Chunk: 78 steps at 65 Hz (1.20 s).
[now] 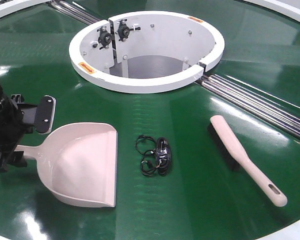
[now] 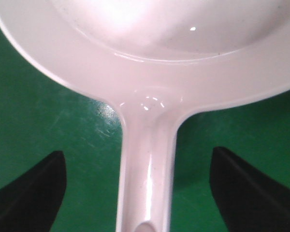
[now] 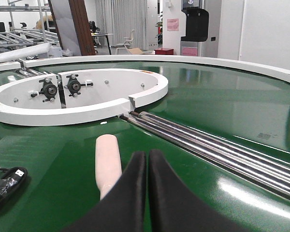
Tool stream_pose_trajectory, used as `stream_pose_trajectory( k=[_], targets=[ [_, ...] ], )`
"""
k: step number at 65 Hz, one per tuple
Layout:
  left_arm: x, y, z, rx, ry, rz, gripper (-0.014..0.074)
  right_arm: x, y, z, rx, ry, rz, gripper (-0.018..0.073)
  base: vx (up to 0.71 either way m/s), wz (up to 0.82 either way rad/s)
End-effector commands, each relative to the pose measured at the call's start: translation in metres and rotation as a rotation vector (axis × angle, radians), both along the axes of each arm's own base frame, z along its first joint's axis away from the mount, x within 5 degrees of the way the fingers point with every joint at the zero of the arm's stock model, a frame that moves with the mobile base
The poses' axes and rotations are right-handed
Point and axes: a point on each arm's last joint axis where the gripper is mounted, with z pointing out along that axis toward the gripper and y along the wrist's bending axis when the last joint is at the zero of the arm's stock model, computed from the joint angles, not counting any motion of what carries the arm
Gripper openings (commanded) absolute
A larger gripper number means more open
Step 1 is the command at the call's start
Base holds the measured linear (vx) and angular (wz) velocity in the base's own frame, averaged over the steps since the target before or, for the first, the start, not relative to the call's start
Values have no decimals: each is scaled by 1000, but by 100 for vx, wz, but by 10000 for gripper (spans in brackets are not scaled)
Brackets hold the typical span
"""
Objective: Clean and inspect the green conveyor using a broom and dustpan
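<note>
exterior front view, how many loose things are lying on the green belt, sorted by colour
Pale pink: 2, the dustpan and the broom
Black: 1, a coiled cable
Total: 3 on the green conveyor

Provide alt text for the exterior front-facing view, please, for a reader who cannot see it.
A pale-pink plastic scoop dustpan, a coiled black cable and a slim pale-pink hand brush with black bristles lie on a glossy dark-green conveyor belt. The black left gripper is open around the dustpan's handle.
</note>
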Motion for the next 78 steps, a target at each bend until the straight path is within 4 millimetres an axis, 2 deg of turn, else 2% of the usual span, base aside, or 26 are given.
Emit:
stream_pose_trajectory(
  k=[1, 21, 28, 34, 41, 59, 78],
  targets=[
    [5, -3, 17, -18, -94, -13, 577, -1, 0, 6, -15, -80, 2, -8, 0, 0],
    [13, -3, -8, 14, -14, -21, 575, -1, 0, 6, -15, -80, 2, -8, 0, 0],
    [13, 1, -16, 59, 39, -34, 548, -1, 0, 6, -15, -80, 2, -8, 0, 0],
    [12, 2, -19, 79, 59, -40, 495, -1, 0, 6, -15, -80, 2, -8, 0, 0],
    [13, 2, -19, 78, 56, -41, 388, -1, 0, 6, -15, -80, 2, -8, 0, 0],
    [7, 1, -12, 80, 70, -42, -10, -1, 0, 6, -15, -80, 2, -8, 0, 0],
    [2, 1, 17, 69, 11, -10, -8, -1, 0, 6, -15, -80, 2, -8, 0, 0]
  ],
)
